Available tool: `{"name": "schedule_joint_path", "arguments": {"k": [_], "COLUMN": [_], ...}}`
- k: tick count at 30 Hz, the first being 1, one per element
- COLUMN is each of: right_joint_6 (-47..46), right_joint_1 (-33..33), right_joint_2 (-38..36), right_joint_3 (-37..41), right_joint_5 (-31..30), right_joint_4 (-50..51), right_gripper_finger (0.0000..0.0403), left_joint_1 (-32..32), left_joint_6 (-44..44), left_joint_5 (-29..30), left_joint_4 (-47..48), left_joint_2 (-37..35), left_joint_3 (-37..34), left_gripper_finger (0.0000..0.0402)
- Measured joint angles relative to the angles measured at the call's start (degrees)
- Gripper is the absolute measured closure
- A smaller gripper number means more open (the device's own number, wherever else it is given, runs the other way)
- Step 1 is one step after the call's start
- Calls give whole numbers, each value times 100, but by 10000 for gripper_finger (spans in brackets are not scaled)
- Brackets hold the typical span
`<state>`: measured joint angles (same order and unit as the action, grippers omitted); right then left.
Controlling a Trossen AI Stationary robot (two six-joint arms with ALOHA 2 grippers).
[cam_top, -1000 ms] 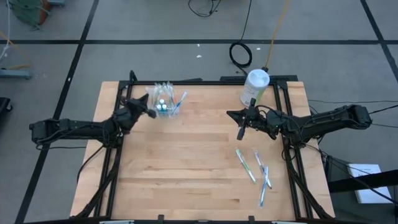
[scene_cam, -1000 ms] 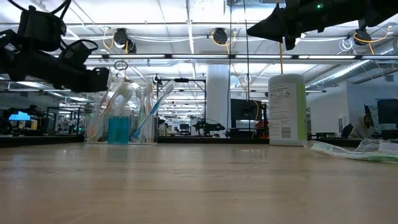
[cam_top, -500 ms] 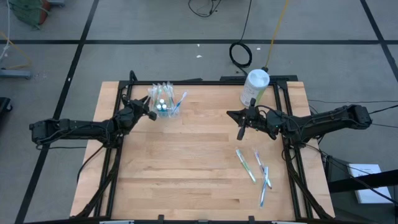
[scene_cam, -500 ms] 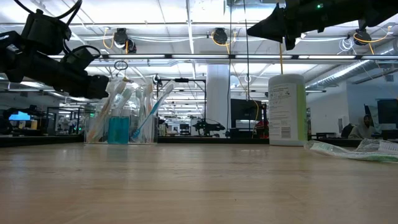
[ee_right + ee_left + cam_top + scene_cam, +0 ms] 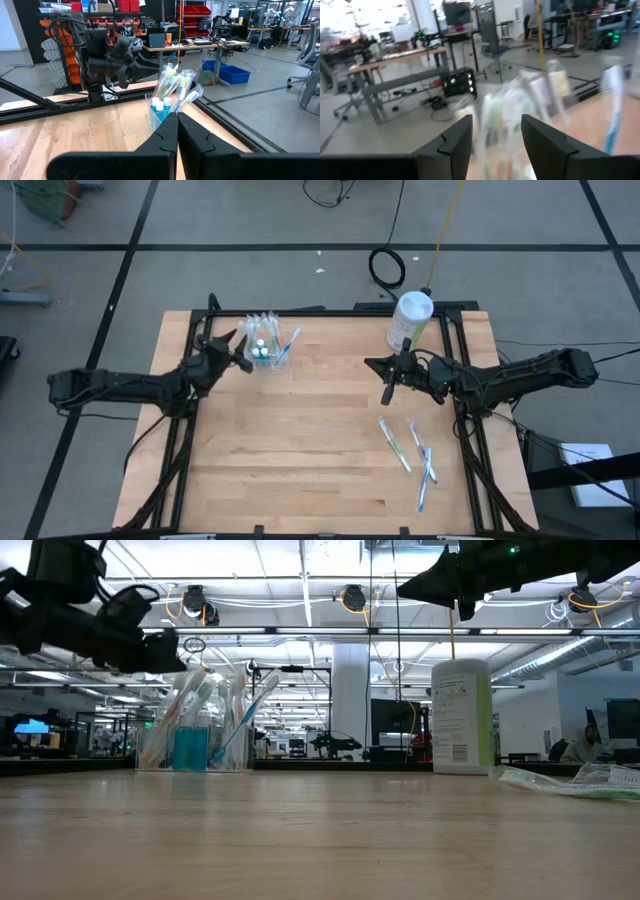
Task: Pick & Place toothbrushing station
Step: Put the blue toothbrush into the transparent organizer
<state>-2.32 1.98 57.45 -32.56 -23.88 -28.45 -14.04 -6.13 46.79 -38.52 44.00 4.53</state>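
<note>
The toothbrushing station, a clear cup (image 5: 263,346) of pale toothbrushes and blue tubes, stands upright on its base at the table's far left (image 5: 196,728). My left gripper (image 5: 238,352) is open just left of the cup, level with the brush tops (image 5: 152,645). In the left wrist view the blurred brushes (image 5: 520,97) show beyond its spread fingers (image 5: 496,125). My right gripper (image 5: 388,392) is shut and hangs above the table right of centre (image 5: 460,602), with nothing in it. From the right wrist view, past its shut fingers (image 5: 176,125), the cup (image 5: 167,97) shows farther off.
A white canister with a green label (image 5: 410,320) stands at the far right (image 5: 461,715). Several wrapped toothbrushes (image 5: 410,450) lie loose on the table's near right (image 5: 580,780). Black frame rails (image 5: 190,430) run along the left and right edges.
My left gripper has opened beside the cup and has risen a little, still about level with the brush tops. The cup has stayed upright in its place.
</note>
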Motion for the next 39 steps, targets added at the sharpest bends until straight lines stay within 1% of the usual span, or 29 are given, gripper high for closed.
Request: {"name": "schedule_joint_path", "arguments": {"k": [3, 7, 12, 17, 19, 21, 24, 28, 32, 34, 36, 39], "right_joint_6": [2, -1, -1, -1, -1, -1, -50, -565, -1173, -1720, -2269, -2591], "right_joint_1": [0, 0, 0, 0, 0, 0, 0, 0, 0, 2, 2, 2], "right_joint_2": [0, 0, 0, -2, 0, -2, -1, 0, 0, -2, -2, 0], "right_joint_3": [0, 0, 0, 0, 0, 0, -2, -2, -4, -4, -4, -4], "right_joint_5": [0, 0, 2, 1, 1, 2, 24, 39, 55, 280, 687, 1347], "right_joint_4": [0, 0, 0, 0, 0, 10, 210, 779, 1662, 2046, 2446, 2736], "right_gripper_finger": [403, 403, 403, 403, 403, 403, 402, 392, 370, 355, 340, 322], "left_joint_1": [208, 337, 363, 363, 363, 363, 361, 361, 361, 361, 359, 356], "left_joint_6": [-93, -155, -107, 153, 298, 391, 365, 367, 367, 356, 342, 279], "left_joint_5": [-20, -459, -1435, -2827, -3132, -3247, -3223, -3152, -3150, -3148, -3129, -3122], "left_joint_4": [3, -50, -221, -896, -1109, -1153, -1135, -1109, -1109, -1109, -1109, -1109], "left_joint_2": [-31, -13, -12, -15, -15, -15, -15, -15, -15, -15, -15, -15], "left_joint_3": [125, 171, 171, 173, 176, 176, 176, 177, 176, 176, 176, 176], "left_gripper_finger": [225, 224, 224, 224, 224, 224, 224, 224, 224, 224, 224, 224]}}
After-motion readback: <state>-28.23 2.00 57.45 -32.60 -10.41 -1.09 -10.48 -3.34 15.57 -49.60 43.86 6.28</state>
